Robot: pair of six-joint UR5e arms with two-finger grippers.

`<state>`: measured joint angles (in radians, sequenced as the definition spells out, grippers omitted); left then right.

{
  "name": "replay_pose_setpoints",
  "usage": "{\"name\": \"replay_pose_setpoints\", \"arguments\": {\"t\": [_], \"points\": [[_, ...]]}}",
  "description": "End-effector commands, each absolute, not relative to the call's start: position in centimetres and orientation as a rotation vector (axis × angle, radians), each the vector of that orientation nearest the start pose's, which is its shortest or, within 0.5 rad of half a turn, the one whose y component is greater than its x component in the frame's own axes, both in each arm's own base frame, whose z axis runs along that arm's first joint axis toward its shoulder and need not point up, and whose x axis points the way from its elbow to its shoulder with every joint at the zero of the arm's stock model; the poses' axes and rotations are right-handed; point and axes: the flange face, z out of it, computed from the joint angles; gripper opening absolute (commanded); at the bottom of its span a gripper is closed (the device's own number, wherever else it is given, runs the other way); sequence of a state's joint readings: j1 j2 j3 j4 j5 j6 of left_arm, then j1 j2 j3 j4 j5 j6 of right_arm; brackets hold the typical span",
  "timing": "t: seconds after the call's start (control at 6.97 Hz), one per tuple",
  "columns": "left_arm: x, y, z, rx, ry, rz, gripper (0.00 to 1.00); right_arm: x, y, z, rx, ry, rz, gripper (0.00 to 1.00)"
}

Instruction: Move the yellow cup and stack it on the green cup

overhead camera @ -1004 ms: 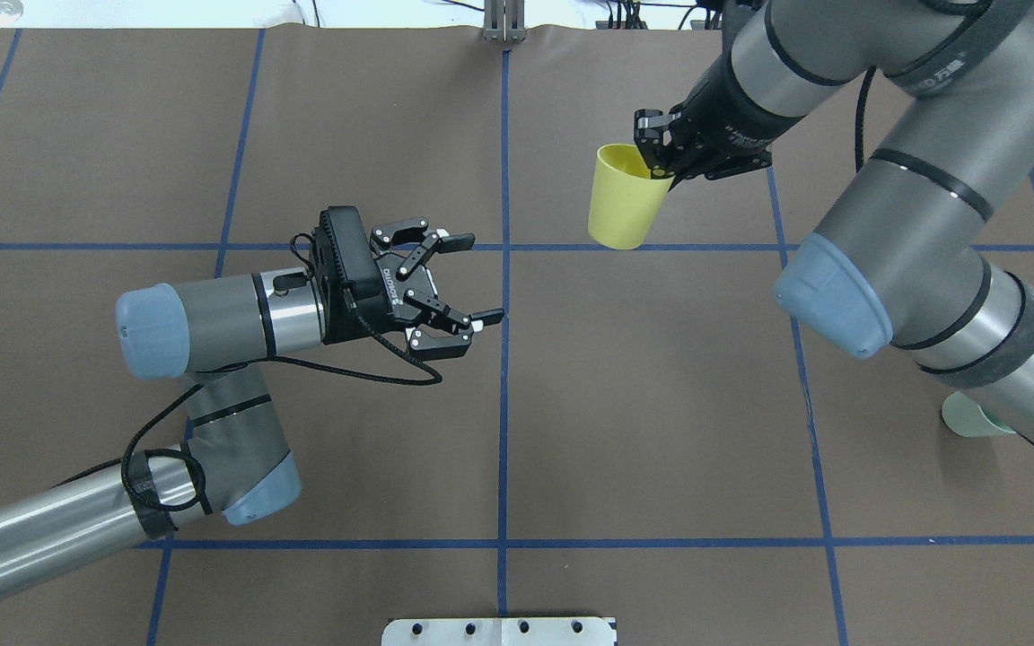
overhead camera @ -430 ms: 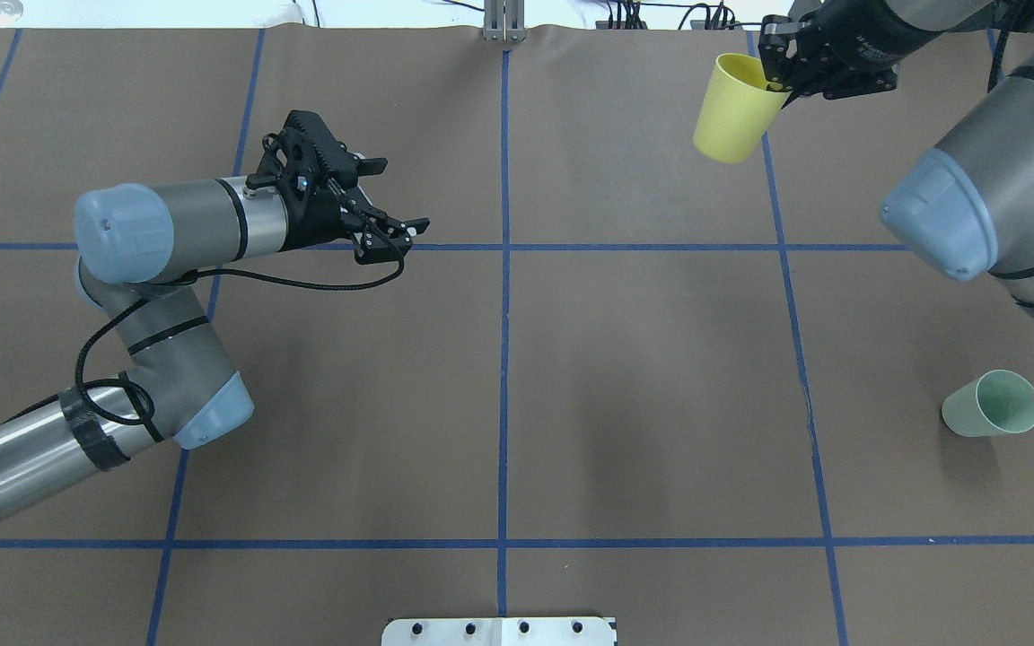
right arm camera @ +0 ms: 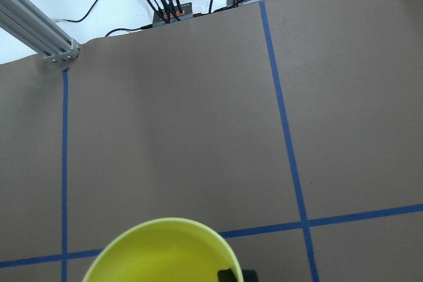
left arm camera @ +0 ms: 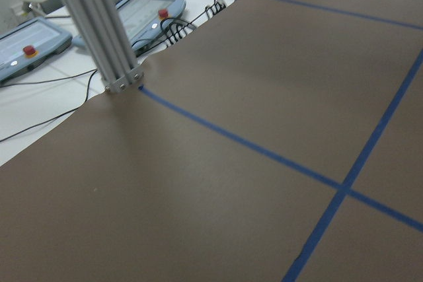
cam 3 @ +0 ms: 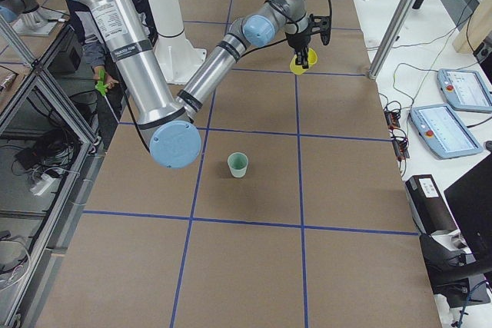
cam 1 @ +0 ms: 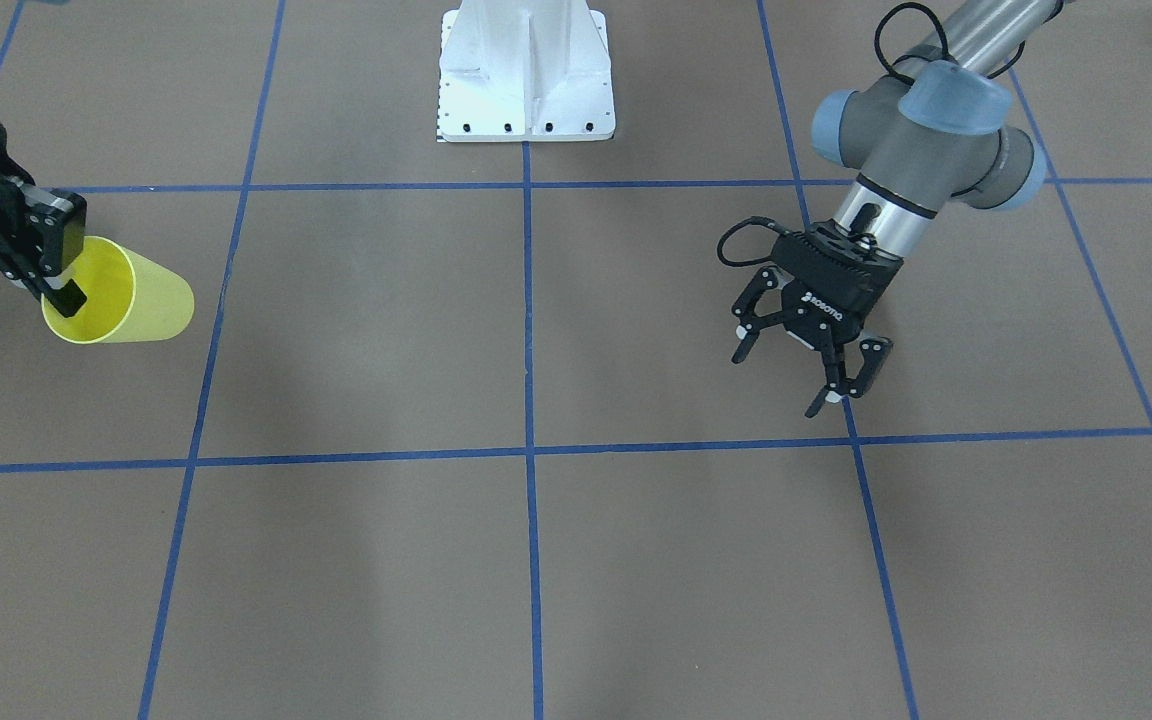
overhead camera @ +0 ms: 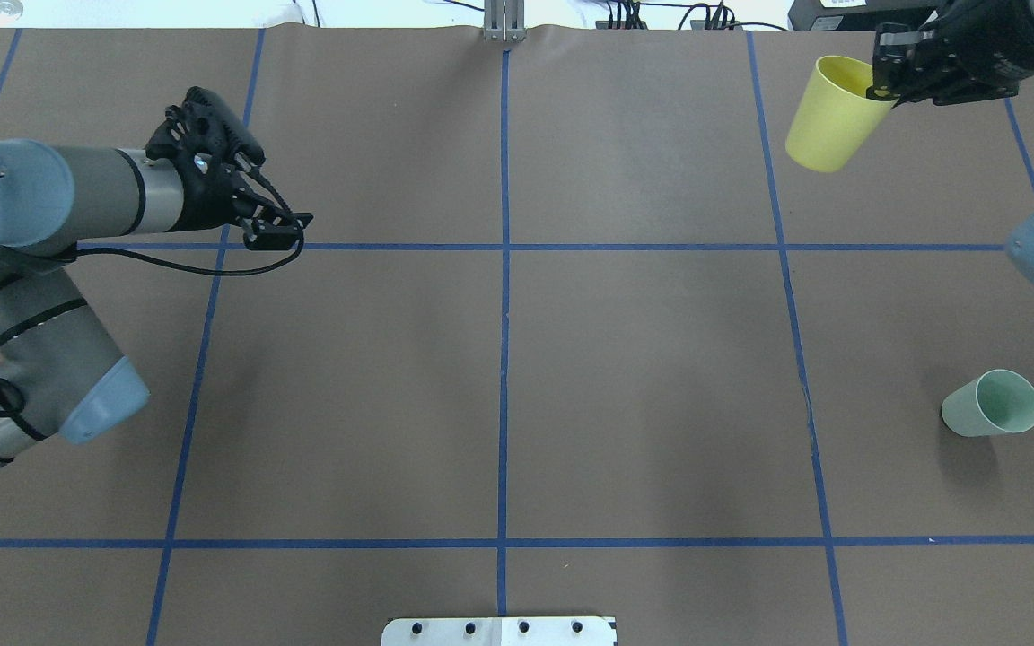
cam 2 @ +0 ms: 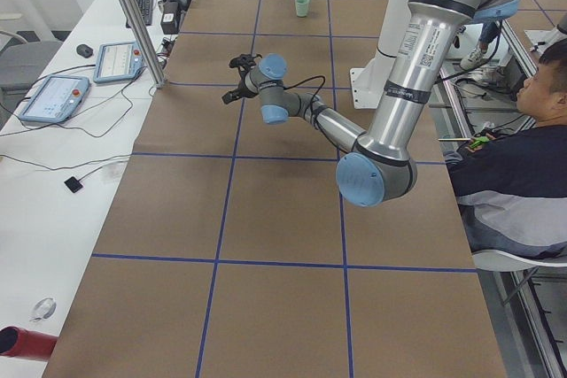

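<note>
right gripper [overhead camera: 881,88] clamped on yellow cup [overhead camera: 827,117] rim, cup tilted, held up over far right of table [overhead camera: 643,359] | green cup [overhead camera: 993,405] upright, well apart | left gripper [cam 1: 802,374] spread open, empty

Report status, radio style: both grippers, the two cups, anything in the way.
Right gripper shut on yellow cup, held aloft by the rim. Left gripper open, empty. Green cup standing free, mouth up. Nothing seen between the cups.
</note>
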<state>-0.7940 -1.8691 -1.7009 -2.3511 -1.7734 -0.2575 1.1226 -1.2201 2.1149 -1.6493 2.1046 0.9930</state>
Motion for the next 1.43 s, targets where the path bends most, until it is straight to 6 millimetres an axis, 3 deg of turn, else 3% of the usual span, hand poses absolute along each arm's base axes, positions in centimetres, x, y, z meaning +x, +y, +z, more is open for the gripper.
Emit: {"name": "replay_pose_setpoints", "arguments": {"t": [0.0, 0.14, 0.29, 0.43, 0.57, 0.72, 0.86, 1.0, 1.15, 1.29], "points": [[27.0, -48.2, 42.2, 0.785, 0.624, 0.616, 0.98, -11.1, -46.0, 26.5, 0.307, -0.879, 0.252, 0.0], [22.5, -48.9, 44.5, 0.632, 0.641, 0.57, 0.99, -9.6, -44.1, 27.7, 0.324, -0.879, 0.25, 0.0], [16.6, -50.1, 44.9, 0.452, 0.726, 0.477, 0.99, -8.7, -42.4, 30.6, 0.361, -0.903, 0.237, 0.0], [12.3, -50.3, 43.9, 0.382, 0.722, 0.388, 1.0, -7.7, -40.8, 33.9, 0.399, -0.927, 0.218, 0.0], [11.0, -50.4, 44.6, 0.34, 0.702, 0.34, 1.0, -6.7, -40.1, 35.3, 0.398, -0.927, 0.21, 0.0], [6.4, -50.6, 49.2, 0.274, 0.653, 0.255, 1.0, -4.6, -39.7, 36.8, 0.396, -0.924, 0.177, 0.0], [4.0, -50.4, 51.6, 0.284, 0.596, 0.321, 1.0, -2.2, -38.5, 38.7, 0.389, -0.917, 0.146, 0.0], [2.3, -48.9, 55.5, 0.194, 0.561, 0.297, 1.0, -0.4, -37.5, 40.2, 0.384, -0.91, 0.134, 0.0], [0.3, -48.9, 57.8, 0.141, 0.557, 0.255, 1.0, 0.2, -37.0, 40.8, 0.382, -0.905, 0.131, 0.0], [0.0, -48.2, 58.5, 0.128, 0.559, 0.248, 1.0, 0.3, -37.1, 42.5, 0.42, -0.916, 0.127, 0.0]]}}
